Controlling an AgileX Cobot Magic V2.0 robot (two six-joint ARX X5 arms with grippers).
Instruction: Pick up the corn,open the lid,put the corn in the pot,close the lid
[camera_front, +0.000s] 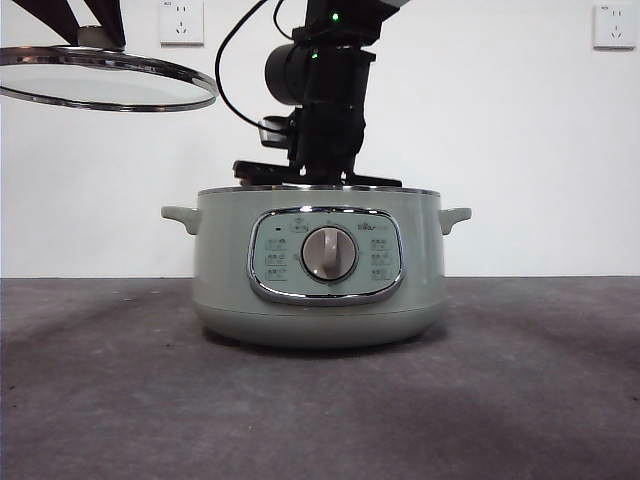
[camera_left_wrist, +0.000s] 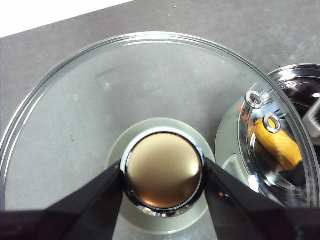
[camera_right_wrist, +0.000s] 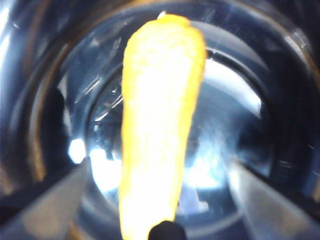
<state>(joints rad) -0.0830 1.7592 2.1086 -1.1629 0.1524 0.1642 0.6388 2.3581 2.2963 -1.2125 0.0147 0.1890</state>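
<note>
Dark grey tabletop (camera_front: 100, 400) under both arms: left gripper (camera_left_wrist: 163, 172) pinches the lid's (camera_front: 105, 80) knob, holding it aloft beside the pot (camera_front: 316, 270). Right gripper (camera_right_wrist: 160, 180), jaws spread, sits inside the pot; corn (camera_right_wrist: 157, 120) lies between them, apparently released.

lid (camera_left_wrist: 150, 90): clear glass, polished chrome rim, knob cap mirror-glossy | pot (camera_front: 225, 270): smooth satin sage-green shell, chrome-framed panel, silver metal dial, shiny reflective inner bowl | corn (camera_right_wrist: 160, 125): glossy yellow, finely bumpy | table (camera_front: 540, 400): matt dark grey, slightly grainy | left gripper (camera_left_wrist: 165, 172): matt black jaws
</note>
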